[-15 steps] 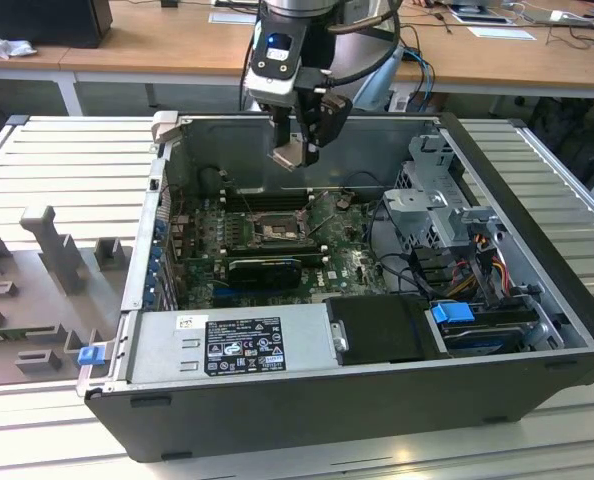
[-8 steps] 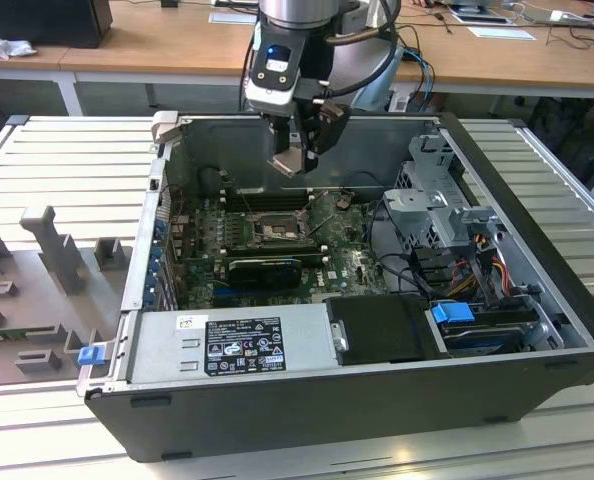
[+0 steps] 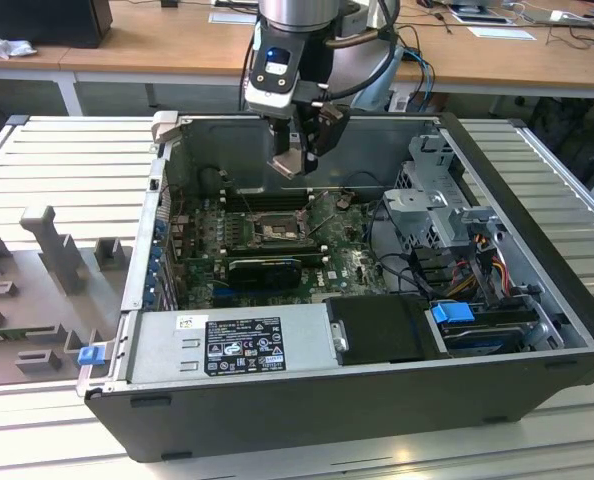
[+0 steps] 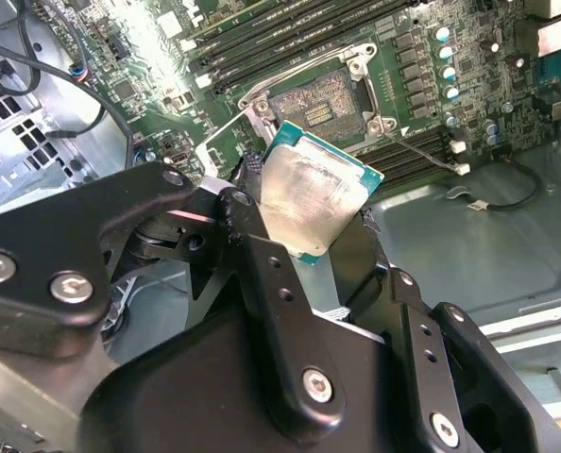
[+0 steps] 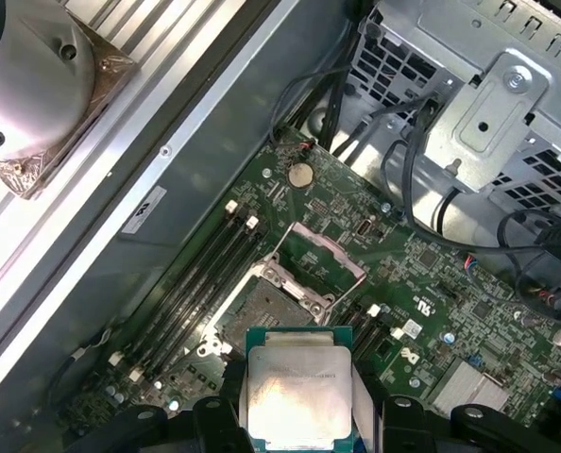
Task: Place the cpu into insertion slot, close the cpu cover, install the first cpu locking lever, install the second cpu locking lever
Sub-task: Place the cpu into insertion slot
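**Item:** gripper, jaws clamped on the cpu by two opposite edges. Pale metal top faces the wrist cams, green rim visible in both wrist views. In the exterior view the chip is prob. the pale tilted plate at the fingertips. It is hard to make out there.

**Position:** chip held in the air inside the open pc case, above the motherboard and apart from it. It is near the insertion slot but not seated.

**Slot:** silver metal frame, tan contact field exposed. The cpu cover is swung up off it and stands open just beside it. Long black memory slots run alongside.

**Case contents:** power supply along the near wall, perforated drive cage w/ cable bundle at the exterior view's right.

**Surface:** case lies on its side on a pale ribbed metal table. A grey moulded tray sits beside the case at the exterior view's left.

**Room:** wooden desks behind, w/ papers and cables on top.
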{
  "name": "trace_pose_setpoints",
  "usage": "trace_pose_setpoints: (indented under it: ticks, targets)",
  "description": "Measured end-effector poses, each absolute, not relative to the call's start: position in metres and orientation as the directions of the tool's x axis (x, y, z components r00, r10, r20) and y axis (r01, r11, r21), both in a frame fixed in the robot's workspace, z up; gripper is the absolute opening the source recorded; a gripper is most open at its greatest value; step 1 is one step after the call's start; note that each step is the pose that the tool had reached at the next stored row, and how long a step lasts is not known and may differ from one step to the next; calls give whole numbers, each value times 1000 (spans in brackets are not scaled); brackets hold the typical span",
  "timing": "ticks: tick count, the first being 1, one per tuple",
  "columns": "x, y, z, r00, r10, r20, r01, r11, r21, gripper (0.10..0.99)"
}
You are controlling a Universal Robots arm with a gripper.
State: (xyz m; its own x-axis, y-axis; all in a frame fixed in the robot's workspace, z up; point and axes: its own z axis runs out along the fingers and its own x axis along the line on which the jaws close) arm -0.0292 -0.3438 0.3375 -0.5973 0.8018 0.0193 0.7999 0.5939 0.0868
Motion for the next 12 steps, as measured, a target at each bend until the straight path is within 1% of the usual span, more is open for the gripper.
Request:
trace_pose_setpoints:
  ticks: [8, 12]
  targets:
    - [-29, -344, 335, -574, 819, 19, 817, 571, 87, 529]
    - [-29, -344, 333, -516, 857, 19, 854, 512, 87, 529]
